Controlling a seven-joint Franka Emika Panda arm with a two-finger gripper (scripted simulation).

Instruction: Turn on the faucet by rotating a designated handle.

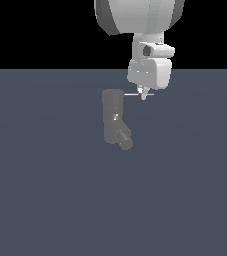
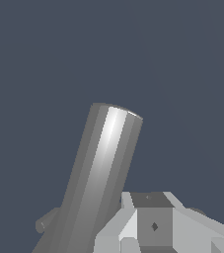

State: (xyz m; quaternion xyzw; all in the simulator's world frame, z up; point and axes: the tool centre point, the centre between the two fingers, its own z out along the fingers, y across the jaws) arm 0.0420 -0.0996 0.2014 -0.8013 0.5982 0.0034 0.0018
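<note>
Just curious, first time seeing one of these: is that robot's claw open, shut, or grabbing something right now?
Gripper: at the handle beside the faucet; open or shut cannot be told.

A flat, bare slate-blue floor (image 1: 45, 200) runs back to a plain black backdrop (image 1: 35, 30).

- The faucet (image 1: 113, 116) is a dull dark grey, a shade lighter than the floor behind it; its stubby spout (image 1: 124, 138) is the darkest grey part.
- In the wrist view the faucet (image 2: 96, 178) shows faceted grey bands with one bright white streak of gloss down its length.
- The handle (image 1: 132, 94), reaching to the gripper's tips, is a thin pale grey line, nearly white.
- The gripper (image 1: 143, 95) is white with light grey shading; the arm (image 1: 150, 50) above it carries a small dark recess.
- The floor (image 1: 45, 190) is plain slate blue-grey, unpatterned.
- The backdrop (image 1: 35, 30) above is flat black.
</note>
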